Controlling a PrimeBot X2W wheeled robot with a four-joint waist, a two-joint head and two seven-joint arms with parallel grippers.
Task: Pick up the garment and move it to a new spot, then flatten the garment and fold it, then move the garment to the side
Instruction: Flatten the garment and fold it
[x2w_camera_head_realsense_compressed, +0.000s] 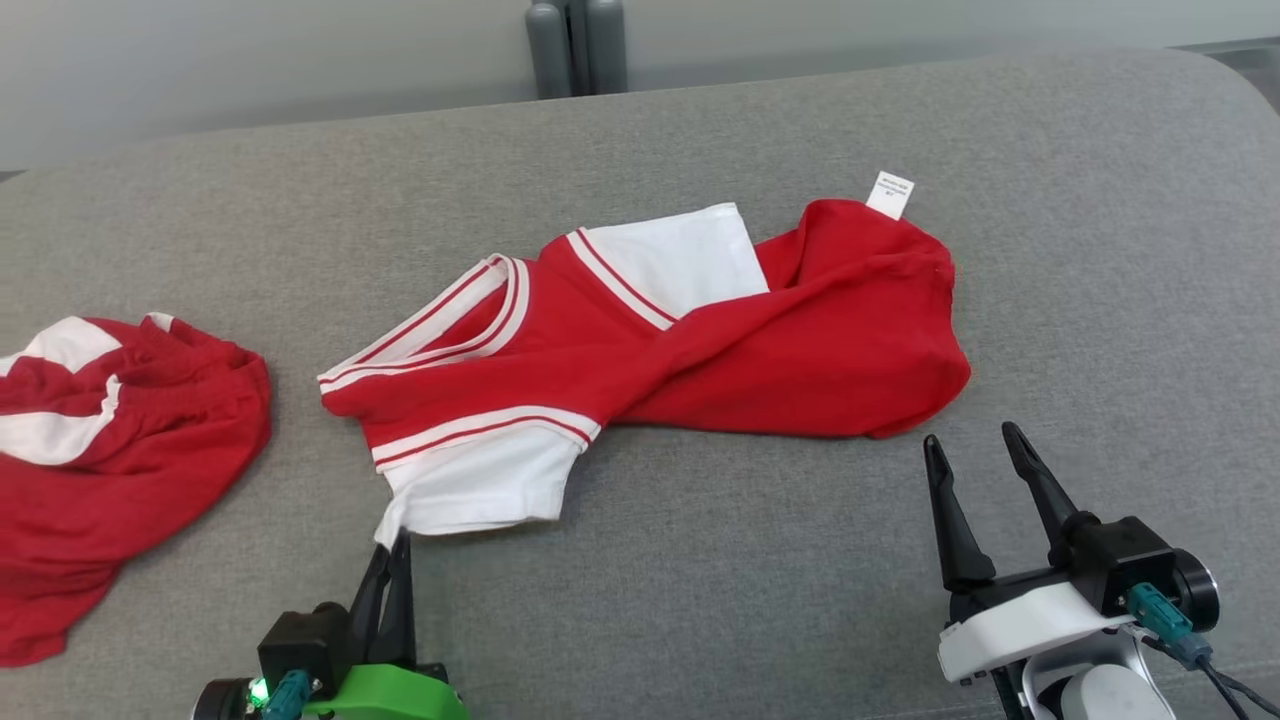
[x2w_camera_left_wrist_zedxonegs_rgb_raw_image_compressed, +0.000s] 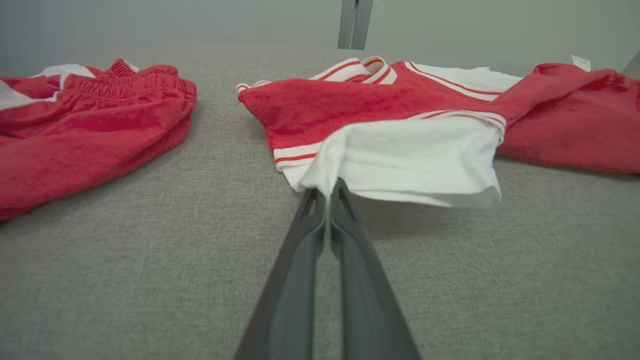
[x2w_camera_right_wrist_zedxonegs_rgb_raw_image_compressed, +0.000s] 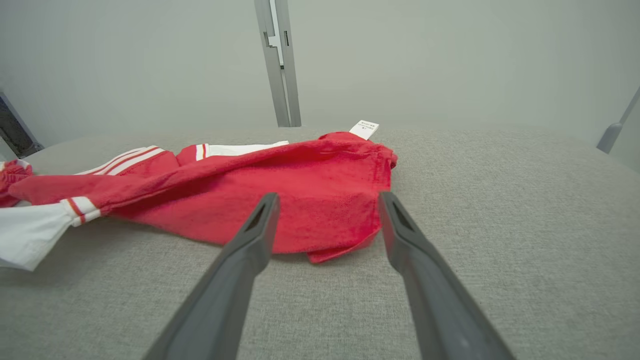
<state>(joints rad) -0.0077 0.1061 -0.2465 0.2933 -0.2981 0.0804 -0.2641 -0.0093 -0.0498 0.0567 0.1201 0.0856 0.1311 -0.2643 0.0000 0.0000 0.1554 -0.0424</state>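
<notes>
The red-and-white shirt (x2w_camera_head_realsense_compressed: 700, 350) lies crumpled in the middle of the grey bench (x2w_camera_head_realsense_compressed: 700, 600), its near white sleeve (x2w_camera_head_realsense_compressed: 480, 490) pinched in the closed left tool (x2w_camera_head_realsense_compressed: 398, 545), while the right tool (x2w_camera_head_realsense_compressed: 972, 434) gapes empty beside its red hem.

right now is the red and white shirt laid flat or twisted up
Twisted, not flat: the shirt is wrung across its middle, and the left gripper is shut on the corner of its white sleeve.
</notes>
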